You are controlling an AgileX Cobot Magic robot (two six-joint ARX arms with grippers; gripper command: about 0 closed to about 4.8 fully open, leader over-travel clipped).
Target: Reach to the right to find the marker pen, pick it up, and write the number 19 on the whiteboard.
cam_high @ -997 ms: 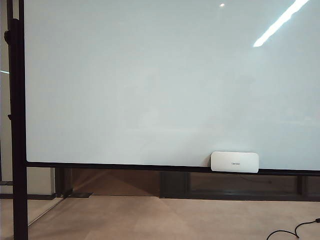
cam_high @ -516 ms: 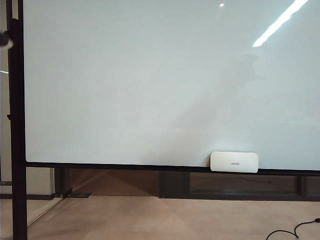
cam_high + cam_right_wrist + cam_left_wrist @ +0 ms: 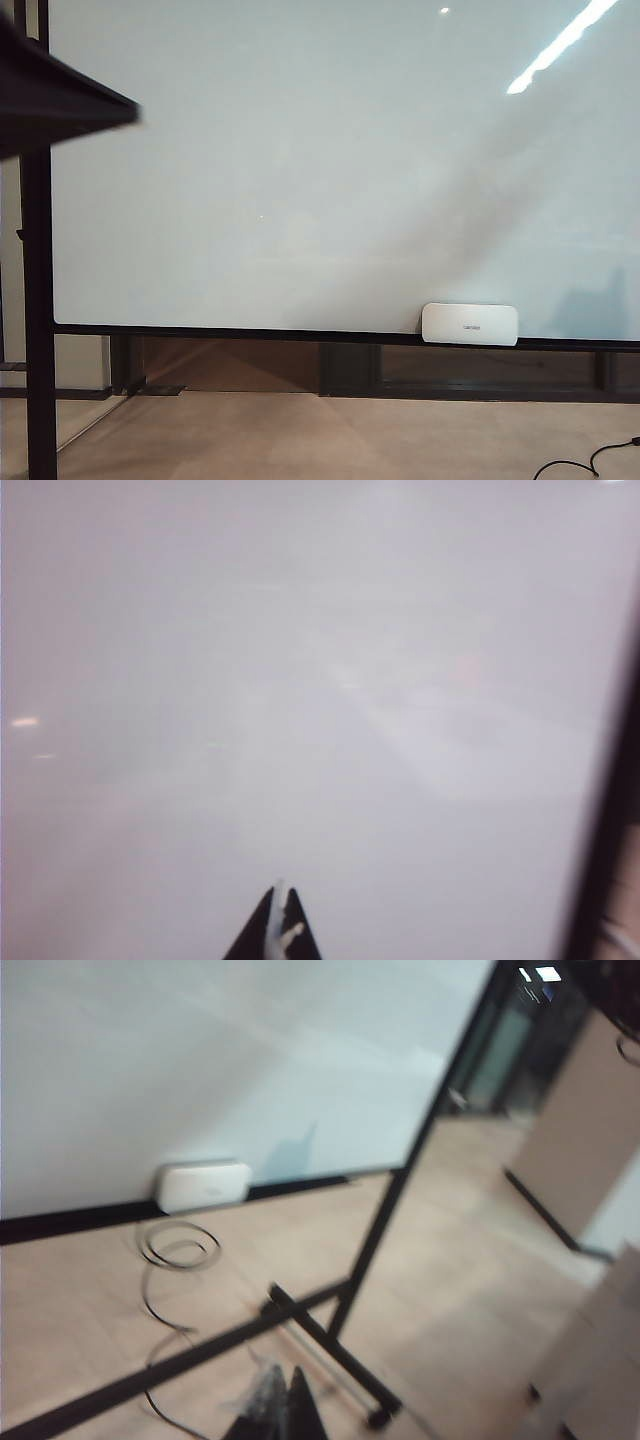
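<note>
Whiteboard (image 3: 300,170), glossy, black-framed and bare of the number 19, with a rounded white eraser block (image 3: 469,324) on its lower rail; no marker pen in view. Right gripper (image 3: 278,935), fingers pressed together, faces the board; left gripper (image 3: 280,1410), fingers apparently together, hangs above the board's stand foot (image 3: 330,1345). Risk: a blind reach could strike the frame

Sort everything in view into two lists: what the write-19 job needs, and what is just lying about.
Job:
- whiteboard, bare, no 19 on it yet
- right gripper, shut, facing the board
- left gripper, tips together, above the floor
- marker pen: not in view

Lying about:
- white eraser block on the board's bottom ledge
- black cable coiled on the floor
</note>
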